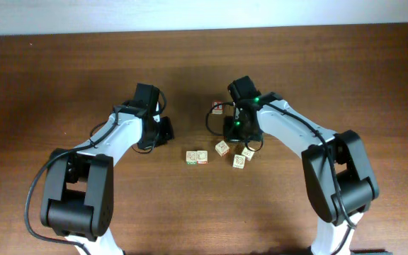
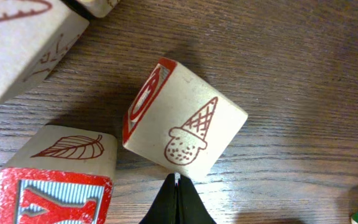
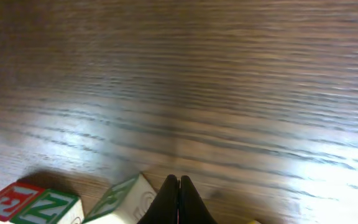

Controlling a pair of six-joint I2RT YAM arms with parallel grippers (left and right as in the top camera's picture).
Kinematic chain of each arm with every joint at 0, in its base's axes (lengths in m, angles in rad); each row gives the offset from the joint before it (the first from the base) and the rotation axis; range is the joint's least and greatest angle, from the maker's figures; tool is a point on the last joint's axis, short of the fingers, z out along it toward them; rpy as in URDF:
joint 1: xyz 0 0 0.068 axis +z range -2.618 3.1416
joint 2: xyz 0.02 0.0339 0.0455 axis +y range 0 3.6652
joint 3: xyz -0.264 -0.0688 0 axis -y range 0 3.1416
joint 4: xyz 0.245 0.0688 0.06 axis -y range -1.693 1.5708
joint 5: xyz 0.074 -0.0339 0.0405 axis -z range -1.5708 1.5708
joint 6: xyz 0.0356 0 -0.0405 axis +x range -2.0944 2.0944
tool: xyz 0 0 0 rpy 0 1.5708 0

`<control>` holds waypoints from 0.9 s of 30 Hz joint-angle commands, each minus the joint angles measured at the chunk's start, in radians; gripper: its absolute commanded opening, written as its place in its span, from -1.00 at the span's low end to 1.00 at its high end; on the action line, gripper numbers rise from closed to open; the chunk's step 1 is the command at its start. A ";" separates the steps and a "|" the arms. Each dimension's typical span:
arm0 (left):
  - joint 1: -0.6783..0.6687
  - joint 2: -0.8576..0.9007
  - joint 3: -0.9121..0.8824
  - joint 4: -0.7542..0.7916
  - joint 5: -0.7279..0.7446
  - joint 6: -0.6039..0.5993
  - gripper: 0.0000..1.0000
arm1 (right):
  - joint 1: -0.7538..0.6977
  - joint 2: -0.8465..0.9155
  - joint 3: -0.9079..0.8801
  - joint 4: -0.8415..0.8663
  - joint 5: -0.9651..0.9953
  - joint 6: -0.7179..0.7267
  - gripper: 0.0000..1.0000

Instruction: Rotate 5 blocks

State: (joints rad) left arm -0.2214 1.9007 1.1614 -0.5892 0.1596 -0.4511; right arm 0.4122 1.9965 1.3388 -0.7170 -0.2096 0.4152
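The left end effector [image 2: 178,190] is sitting closest to the lens, its black tips pressed together and pinching nothing. It's poking right at the lower edge of the ice-cream-cone block [image 2: 188,121]; it looks like contact, but that's hard to call. The block is lying skewed on the wood surface [image 2: 303,74], and the arm is holding still.

Next it's probably needing a sideways sweep against a corner, so the block is spinning in place and not just sliding off. The leaf block [image 2: 61,174], with a red Y face, is sitting just beside it and could get bumped. Another pale block [image 2: 17,50] is crowding the upper left.

The right end effector [image 3: 179,190] is also pressed together and empty, with a green-lettered block [image 3: 120,199] at its tip and the E block [image 3: 8,199] touching the N block [image 3: 48,208].

From overhead, the blocks [image 1: 222,149] are bunching loosely mid-surface, with a red-topped cube [image 1: 218,107] sitting apart.
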 commanded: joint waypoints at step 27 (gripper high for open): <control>-0.003 0.000 0.013 -0.017 -0.008 -0.008 -0.99 | 0.097 -0.010 -0.017 -0.153 -0.059 0.038 -0.92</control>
State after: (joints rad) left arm -0.2222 1.9007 1.1614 -0.6048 0.1596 -0.4511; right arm 0.5129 1.9972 1.3373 -0.8890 -0.2962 0.4416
